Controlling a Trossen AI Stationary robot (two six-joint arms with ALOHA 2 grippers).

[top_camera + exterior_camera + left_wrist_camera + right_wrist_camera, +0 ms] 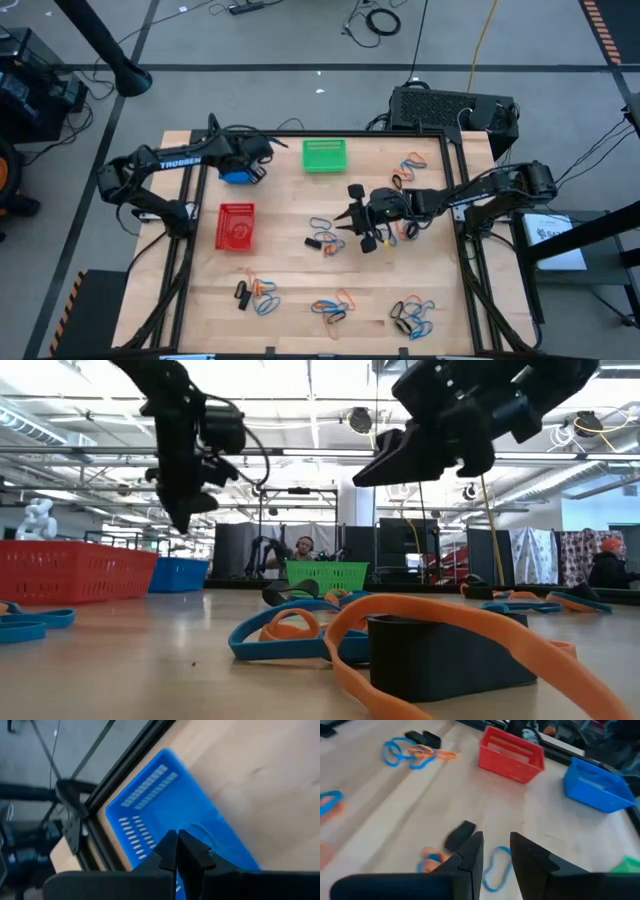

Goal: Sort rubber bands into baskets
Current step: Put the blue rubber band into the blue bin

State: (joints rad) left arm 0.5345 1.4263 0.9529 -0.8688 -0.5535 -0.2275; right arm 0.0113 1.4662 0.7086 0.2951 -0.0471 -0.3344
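Note:
The blue basket (238,174) stands at the table's far left, the green basket (324,155) at the far middle and the red basket (236,226) at the left. My left gripper (252,165) hangs over the blue basket (165,795), its fingers (177,851) shut, and no band shows between them. My right gripper (343,222) is open above the table's middle. In the right wrist view (495,851) a blue rubber band (496,866) lies on the table below its gap, with a black band (460,834) and an orange band (432,854) beside it.
Heaps of blue, orange and black bands lie along the near edge (258,292), (333,305), (412,315) and at the far right (410,165). A black box (450,108) stands behind the table's far right corner. Bare wood lies between the red basket and the middle bands.

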